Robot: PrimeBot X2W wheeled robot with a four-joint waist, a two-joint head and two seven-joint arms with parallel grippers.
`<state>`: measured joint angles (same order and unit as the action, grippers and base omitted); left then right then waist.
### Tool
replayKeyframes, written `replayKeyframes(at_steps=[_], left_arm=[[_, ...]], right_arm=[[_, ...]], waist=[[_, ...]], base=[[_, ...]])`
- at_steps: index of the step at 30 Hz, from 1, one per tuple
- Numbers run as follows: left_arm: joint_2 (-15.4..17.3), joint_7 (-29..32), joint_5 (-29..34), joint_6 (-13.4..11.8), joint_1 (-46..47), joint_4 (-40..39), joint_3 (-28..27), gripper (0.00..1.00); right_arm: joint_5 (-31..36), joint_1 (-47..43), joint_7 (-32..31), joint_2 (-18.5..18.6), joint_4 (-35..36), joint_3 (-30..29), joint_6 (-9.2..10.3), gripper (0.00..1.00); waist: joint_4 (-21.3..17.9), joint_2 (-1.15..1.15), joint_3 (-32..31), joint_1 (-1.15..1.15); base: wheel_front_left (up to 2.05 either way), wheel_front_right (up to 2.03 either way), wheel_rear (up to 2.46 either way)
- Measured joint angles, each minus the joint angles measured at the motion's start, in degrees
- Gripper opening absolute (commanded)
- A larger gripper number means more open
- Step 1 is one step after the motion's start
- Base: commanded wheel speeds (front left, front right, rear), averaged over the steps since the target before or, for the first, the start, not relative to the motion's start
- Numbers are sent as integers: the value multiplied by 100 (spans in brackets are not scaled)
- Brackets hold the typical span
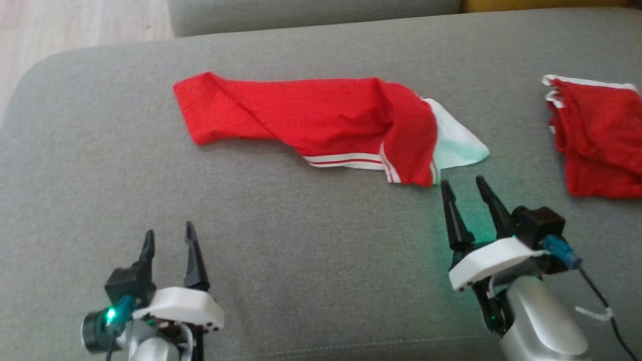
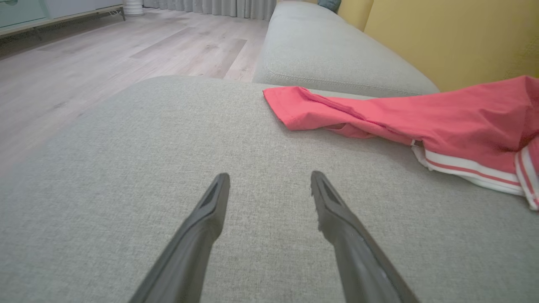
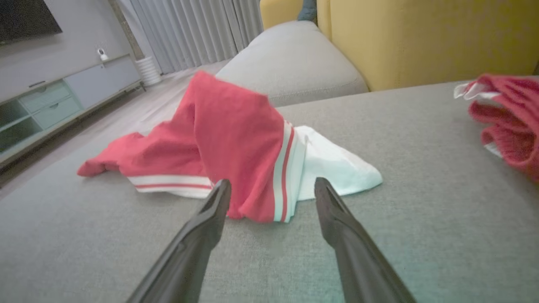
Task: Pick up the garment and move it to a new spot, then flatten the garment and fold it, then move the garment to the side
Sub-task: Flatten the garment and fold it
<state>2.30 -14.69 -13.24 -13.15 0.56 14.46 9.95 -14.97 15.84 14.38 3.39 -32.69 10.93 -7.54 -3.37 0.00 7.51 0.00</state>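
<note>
Head view: the garment (image 1: 311, 118) lies bunched across the far middle of the grey cushion (image 1: 301, 260), red with a striped hem (image 1: 346, 161) and a white part (image 1: 459, 143) poking out at its right end. The right claw (image 1: 463, 182) hovers just before that near right corner of the cloth, released, gripping nothing. The left claw (image 1: 169, 229) sits near the cushion's front edge, well apart from the cloth, also released and empty. A second red piece (image 1: 599, 140) lies at the cushion's right edge, cut off by the frame.

Left wrist view: the left claw's spread fingers point over bare cushion. The garment lies off to the upper right, running out of the picture.

Right wrist view: the cloth rises in a hump just past the fingertips, its striped hem in line with the gap between them.

The risks, as I judge them: the cloth is doubled over itself, so a pinch at the hem may take one layer only and leave it twisted when lifted. Moving it rightward could also snag the second piece.

Whether the white part is a lining or a separate panel is hard to tell, and the garment's true shape is hidden in its folds.
</note>
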Motion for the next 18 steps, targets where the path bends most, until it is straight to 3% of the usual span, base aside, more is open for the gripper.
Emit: replayKeyframes(at_steps=[7, 18], left_arm=[[0, 0, 1, 13, 262, -47, 191, 100], [1, 0, 0, 54, 336, -94, 401, 100]], right_arm=[[389, 313, -1, -2, -723, -16, 0, 100], [1002, 823, 19, -1, -1733, -590, 0, 100]], waist=[[297, 0, 233, 0], [664, 0, 460, 0]], base=[[0, 0, 0], [0, 0, 0]])
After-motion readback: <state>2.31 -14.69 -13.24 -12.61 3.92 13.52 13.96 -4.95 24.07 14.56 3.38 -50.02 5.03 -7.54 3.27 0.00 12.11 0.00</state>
